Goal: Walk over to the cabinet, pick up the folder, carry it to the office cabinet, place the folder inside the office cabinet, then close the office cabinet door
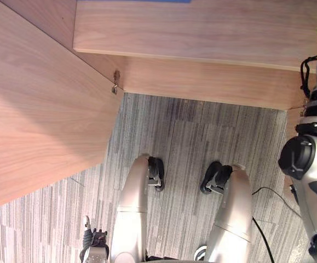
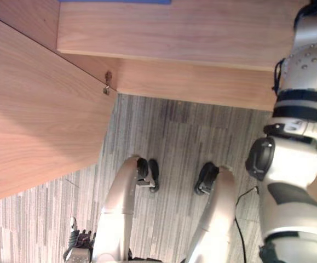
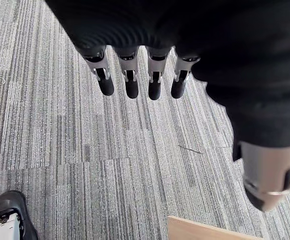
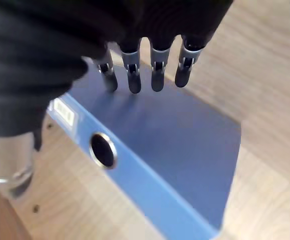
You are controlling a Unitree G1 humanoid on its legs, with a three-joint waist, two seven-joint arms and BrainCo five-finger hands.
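Fingers of right robot hand are reaching out straight, released, gripping nothing, tips just over the blue folder. Folder is standing on its edge on the wooden cabinet surface. Left robot hand is hanging open above carpet.

White label on folder spine, print illegible

Blue folder on its edge on wooden shelf.
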